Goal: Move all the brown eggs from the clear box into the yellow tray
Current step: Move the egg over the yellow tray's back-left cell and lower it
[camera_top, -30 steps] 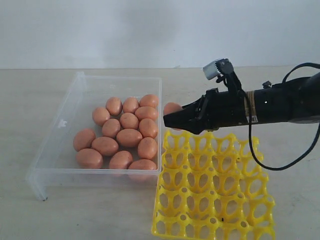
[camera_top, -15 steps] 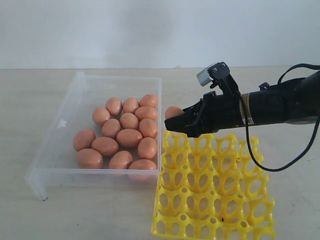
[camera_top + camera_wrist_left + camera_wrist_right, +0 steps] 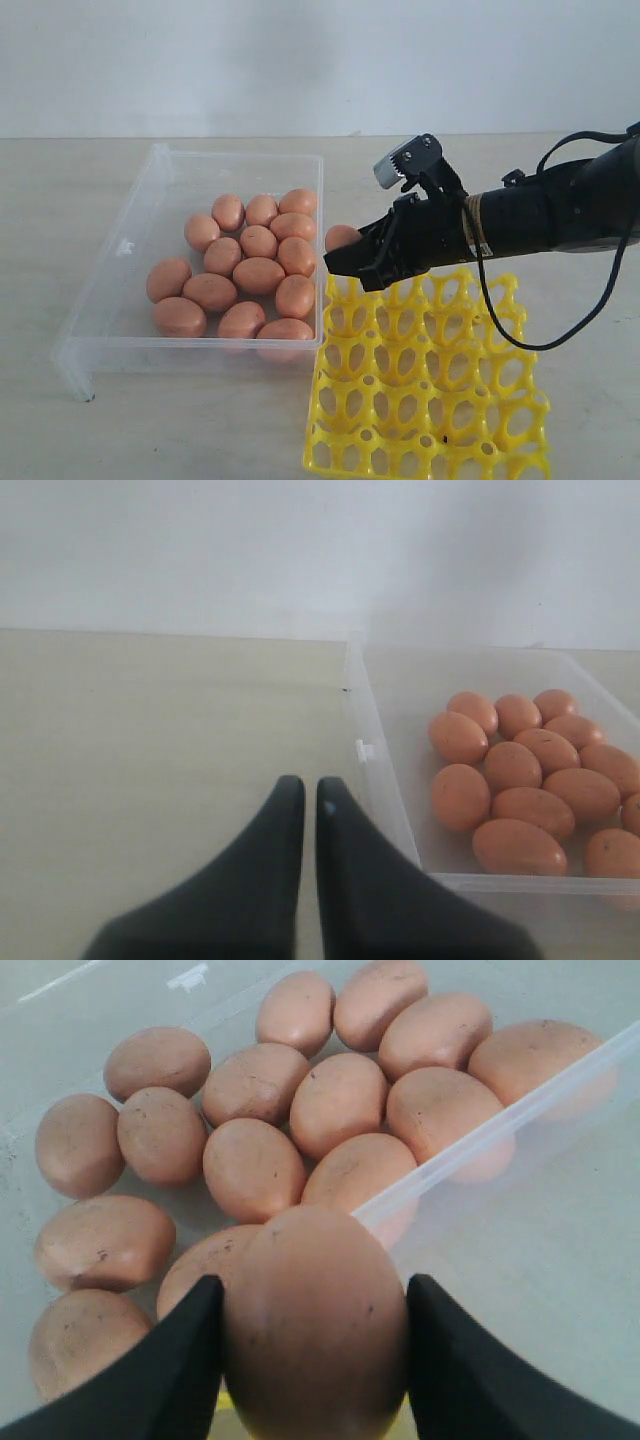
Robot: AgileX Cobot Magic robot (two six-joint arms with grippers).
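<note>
Change since a second ago: the right claw (image 3: 348,258) has dipped and tilted downward with its load. It has gone from level above the far edge of the yellow tray (image 3: 430,400) toward the corner cup beside the clear box (image 3: 120,245).

Item, held egg (image 3: 341,237): we see it clamped between the two dark fingers, which stand wide apart and press on either side of it. It sits just past the box wall, over the tray's far corner, not yet seated.

Item, remaining brown eggs (image 3: 258,275): clustered in the box, untouched. No egg shows in the cups we can see.

Step in hand, as we judge it: carrying one egg over for placing, early in the task.

Next move calls for: lowering squarely into a cup, then parting the fingers gently so the egg settles without rolling.

Item, left claw (image 3: 302,800): fingers together, holding nothing, over the bare table (image 3: 150,740) beside the box.
</note>
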